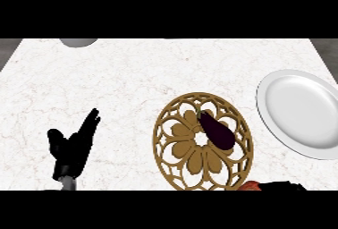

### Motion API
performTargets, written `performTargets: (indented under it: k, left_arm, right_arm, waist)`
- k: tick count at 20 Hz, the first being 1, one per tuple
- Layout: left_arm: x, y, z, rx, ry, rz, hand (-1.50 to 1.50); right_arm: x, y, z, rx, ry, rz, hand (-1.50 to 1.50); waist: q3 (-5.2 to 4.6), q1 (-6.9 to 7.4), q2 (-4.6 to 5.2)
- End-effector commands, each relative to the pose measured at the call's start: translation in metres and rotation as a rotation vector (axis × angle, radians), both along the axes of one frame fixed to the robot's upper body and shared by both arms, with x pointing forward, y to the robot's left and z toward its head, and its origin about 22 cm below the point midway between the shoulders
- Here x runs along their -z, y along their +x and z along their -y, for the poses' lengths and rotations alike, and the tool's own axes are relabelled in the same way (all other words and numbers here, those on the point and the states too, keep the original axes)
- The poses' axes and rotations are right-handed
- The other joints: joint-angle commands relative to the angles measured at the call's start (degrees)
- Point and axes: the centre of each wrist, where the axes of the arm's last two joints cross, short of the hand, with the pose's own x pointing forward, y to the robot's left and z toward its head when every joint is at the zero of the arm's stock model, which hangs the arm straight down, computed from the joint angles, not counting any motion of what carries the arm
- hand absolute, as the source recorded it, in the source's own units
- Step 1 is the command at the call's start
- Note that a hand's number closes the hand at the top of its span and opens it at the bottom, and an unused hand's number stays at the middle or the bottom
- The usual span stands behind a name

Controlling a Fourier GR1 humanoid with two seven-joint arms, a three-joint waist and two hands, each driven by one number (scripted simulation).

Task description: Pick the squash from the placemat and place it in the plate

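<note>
A dark purple vegetable [217, 129] lies untouched on the round placemat [173, 166]; the right hand [285, 185], fingers unreadable at the worktop's near edge, should approach from above, left hand [71, 144] resting open.

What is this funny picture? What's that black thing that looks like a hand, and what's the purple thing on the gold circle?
You are looking down from a robot's head at a white marble counter. The black shape on the left is the robot's left hand, open with its fingers up, just resting and holding nothing. The gold circle is a round, lacy placemat. The dark purple thing lying on it looks like an eggplant; the robot's job calls it a squash. To the right is a white plate with nothing on it, where the vegetable should go. At the bottom right edge, a dark shape is probably the right hand, but too little shows to be sure.
</note>
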Motion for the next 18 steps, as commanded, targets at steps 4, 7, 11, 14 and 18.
performTargets:
  k: [4, 7, 11, 14, 18]
  left_arm:
    - [0.006, 0.007, 0.014, 0.012, -0.022, -0.044, 0.0]
    - [0.015, -0.002, 0.016, 0.021, -0.02, -0.051, 0.0]
    - [0.004, -0.001, 0.01, 0.05, -0.023, -0.053, 0.0]
    - [0.012, 0.007, 0.01, 0.037, -0.027, -0.053, 0.0]
    - [0.011, 0.0, 0.022, 0.059, -0.028, -0.055, 0.0]
  right_arm:
    - [0.0, 0.043, 0.063, 0.123, 0.113, 0.052, 1.5]
    - [-0.007, 0.078, 0.091, 0.22, 0.145, 0.135, 1.5]
    - [0.021, 0.113, 0.13, 0.246, 0.137, 0.121, 1.5]
    - [0.017, 0.147, 0.156, 0.231, 0.164, 0.121, 1.5]
    - [0.021, 0.176, 0.198, 0.232, 0.175, 0.107, 1.5]
  waist:
    - [-0.3, 0.35, 0.46]
    - [-0.41, 0.88, 0.44]
    - [-0.3, 1.57, 0.51]
    - [-0.43, 1.69, 0.7]
    - [-0.45, 1.99, 0.63]
